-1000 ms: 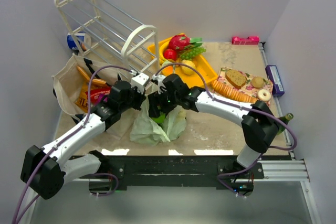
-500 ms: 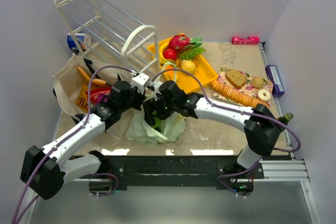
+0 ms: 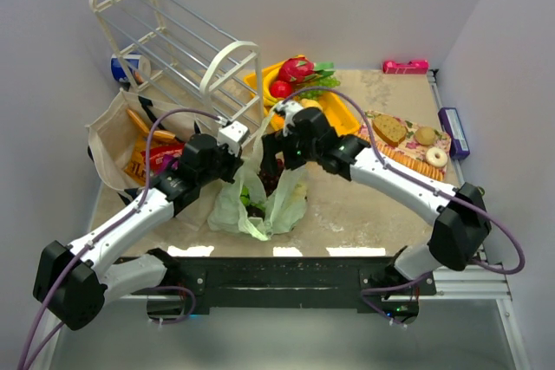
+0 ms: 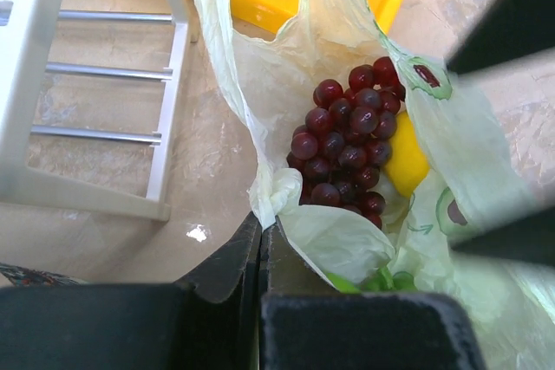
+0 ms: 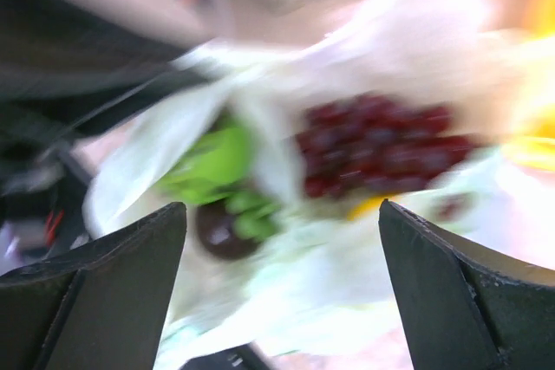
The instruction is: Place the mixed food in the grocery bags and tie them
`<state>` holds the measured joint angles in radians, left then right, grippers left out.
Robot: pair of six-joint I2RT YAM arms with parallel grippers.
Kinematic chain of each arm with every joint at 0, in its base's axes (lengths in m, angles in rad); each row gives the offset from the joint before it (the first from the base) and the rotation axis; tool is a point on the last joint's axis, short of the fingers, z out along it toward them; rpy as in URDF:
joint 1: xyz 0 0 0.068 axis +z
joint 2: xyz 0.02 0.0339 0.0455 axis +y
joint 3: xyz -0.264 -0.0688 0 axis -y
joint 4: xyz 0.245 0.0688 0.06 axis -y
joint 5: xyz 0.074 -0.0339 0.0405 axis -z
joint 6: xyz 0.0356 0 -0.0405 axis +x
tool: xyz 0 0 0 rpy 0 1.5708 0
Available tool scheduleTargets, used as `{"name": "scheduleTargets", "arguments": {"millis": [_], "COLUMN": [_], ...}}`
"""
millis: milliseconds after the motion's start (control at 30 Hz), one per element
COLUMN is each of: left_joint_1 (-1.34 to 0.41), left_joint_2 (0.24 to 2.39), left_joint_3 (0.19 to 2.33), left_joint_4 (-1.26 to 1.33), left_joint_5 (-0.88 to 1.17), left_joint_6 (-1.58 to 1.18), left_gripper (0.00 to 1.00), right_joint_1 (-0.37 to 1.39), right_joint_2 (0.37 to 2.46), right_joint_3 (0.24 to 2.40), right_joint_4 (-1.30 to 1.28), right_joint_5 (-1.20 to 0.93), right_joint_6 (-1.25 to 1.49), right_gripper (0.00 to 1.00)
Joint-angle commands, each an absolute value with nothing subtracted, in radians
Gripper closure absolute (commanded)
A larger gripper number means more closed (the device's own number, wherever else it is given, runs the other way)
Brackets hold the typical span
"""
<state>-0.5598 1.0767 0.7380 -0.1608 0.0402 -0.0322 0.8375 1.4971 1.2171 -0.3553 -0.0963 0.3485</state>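
Note:
The pale-green grocery bag sits crumpled at the table's near middle, its mouth open. In the left wrist view purple grapes, a yellow piece and something green lie inside it. My left gripper is shut on the bag's rim and holds it up; from above this gripper is at the bag's left side. My right gripper hangs open over the bag's mouth with nothing between its fingers, and from above it is just above the bag. The beige tote at the left holds orange snack packets.
A white wire rack lies tipped at the back left, close to my left arm. The yellow tray with toy fruits stands behind the bag. A board with bread and crackers, a purple box and a bottle are at the right.
My right gripper has opened wide and drawn up and back out of the bag toward the tray. The bag's mouth now stands taller. The left gripper has kept its hold.

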Motion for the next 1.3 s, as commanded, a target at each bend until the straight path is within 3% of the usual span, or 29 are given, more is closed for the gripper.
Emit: {"name": "scheduleTargets", "arguments": {"millis": [0, 500, 700, 800, 833, 900, 933, 1000, 1067, 1133, 1167, 1233, 1267], "left_joint_1": [-0.571, -0.578, -0.584, -0.600, -0.607, -0.644, -0.656, -0.675, -0.689, -0.698, -0.706, -0.713, -0.721], "left_joint_2": [1.060, 1.066, 1.069, 1.068, 1.069, 1.065, 1.065, 1.072, 1.091, 1.106, 1.121, 1.138, 1.150], "left_joint_3": [0.738, 0.739, 0.739, 0.738, 0.736, 0.732, 0.732, 0.738, 0.767, 0.822, 0.847, 0.929, 0.957], "left_joint_4": [-0.101, -0.104, -0.104, -0.098, -0.095, -0.081, -0.077, -0.061, -0.057, -0.060, -0.066, -0.071, -0.074], "left_joint_5": [0.063, 0.060, 0.060, 0.067, 0.072, 0.090, 0.097, 0.136, 0.161, 0.147, 0.138, 0.129, 0.127], "left_joint_6": [-0.020, -0.012, -0.009, -0.006, -0.006, 0.034, 0.041, 0.043, 0.034, 0.022, 0.018, 0.012, 0.006], "left_gripper": [1.00, 1.00, 1.00, 1.00, 1.00, 1.00, 1.00, 1.00, 1.00, 1.00, 0.98, 0.82, 0.65], "right_joint_1": [0.716, 0.565, 0.522, 0.515, 0.515, 0.514, 0.514, 0.512, 0.512, 0.514, 0.514, 0.512, 0.514], "right_joint_2": [1.503, 1.914, 1.994, 2.014, 2.017, 1.999, 1.968, 1.916, 1.823, 1.719, 1.683, 1.602, 1.526], "right_joint_3": [1.325, 1.683, 1.747, 1.787, 1.810, 1.809, 1.790, 1.737, 1.700, 1.660, 1.643, 1.591, 1.574], "right_joint_4": [-0.373, -0.359, -0.336, -0.356, -0.379, -0.387, -0.393, -0.400, -0.431, -0.504, -0.527, -0.584, -0.604], "right_joint_5": [-0.048, 0.106, 0.043, 0.025, 0.023, 0.018, 0.017, 0.024, 0.090, 0.159, 0.179, 0.233, 0.283], "right_joint_6": [0.261, 0.158, 0.141, 0.109, 0.100, 0.078, 0.075, 0.069, 0.081, 0.095, 0.101, 0.123, 0.133], "right_gripper": [0.07, 0.14, 0.24, 0.36, 0.48, 0.61, 0.74, 0.89, 1.00, 1.00, 1.00, 1.00, 1.00]}}
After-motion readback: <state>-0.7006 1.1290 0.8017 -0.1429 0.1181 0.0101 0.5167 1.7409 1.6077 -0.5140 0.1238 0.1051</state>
